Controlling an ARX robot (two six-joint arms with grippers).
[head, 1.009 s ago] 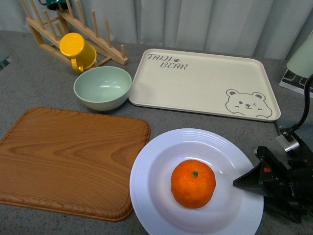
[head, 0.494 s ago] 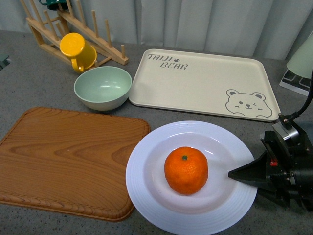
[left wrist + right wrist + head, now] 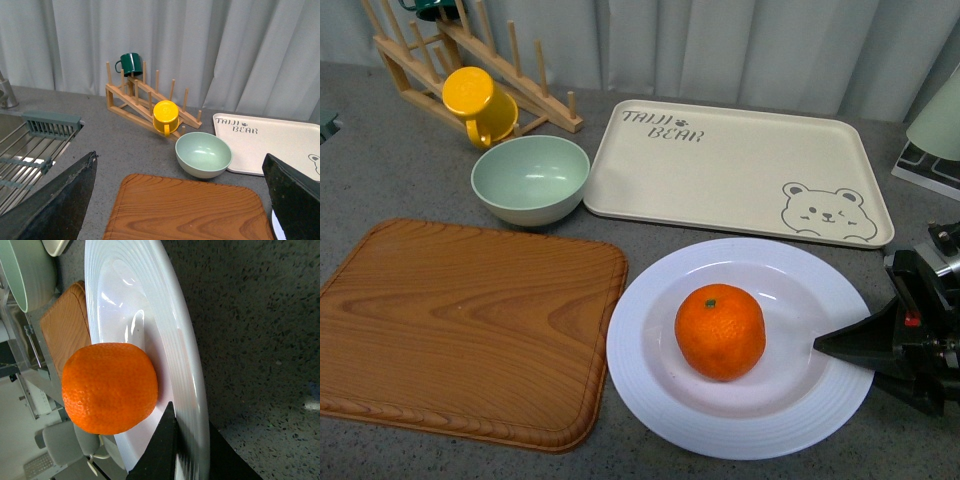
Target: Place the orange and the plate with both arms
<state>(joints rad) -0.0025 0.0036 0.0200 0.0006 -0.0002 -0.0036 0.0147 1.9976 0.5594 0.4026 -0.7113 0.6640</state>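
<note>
The orange sits in the well of the plate, stem spot up, a little left of the well's centre. The plate is at the near right of the grey tabletop, its left rim at the right edge of the board and its far rim just beside the near edge of the bear tray. The right pincer grips the plate's right rim, one black finger over the ridges and the other under it, as the right wrist view shows. I cannot tell whether the plate rests on the tabletop or is lifted. The left pincer is spread wide and holds nothing. Far left stand a green bowl and, beyond it, a yellow mug on a wooden rack.
</note>
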